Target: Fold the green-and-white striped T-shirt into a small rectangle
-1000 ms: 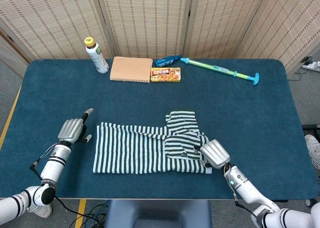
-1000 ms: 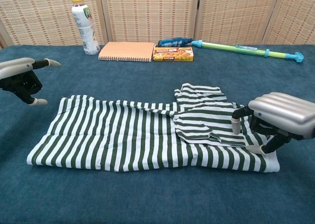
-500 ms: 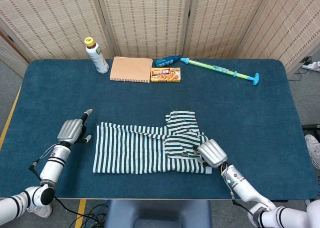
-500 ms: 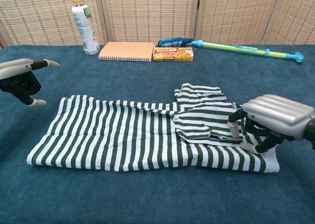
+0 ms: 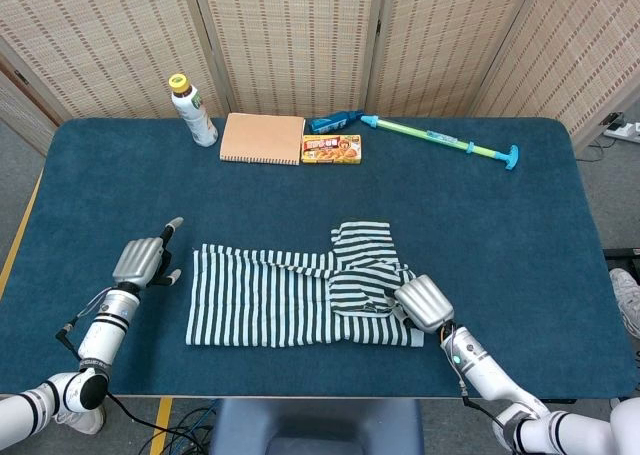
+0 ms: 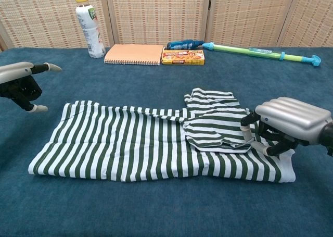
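Right hand point(image 6: 291, 123) fingers point(image 6: 245, 133) apparently pinching T-shirt point(image 6: 151, 148); left hand point(image 6: 18, 80) released; labels unreadable

T-shirt point(image 5: 300, 297) mid-table, bottle point(image 5: 193, 110), notebook point(image 5: 262, 138), box point(image 5: 331, 149) behind; hands at either end.

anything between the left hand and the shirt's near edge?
Nothing: only bare blue tablecloth separates the left hand from the striped T-shirt, clearest in the head view; they don't touch.
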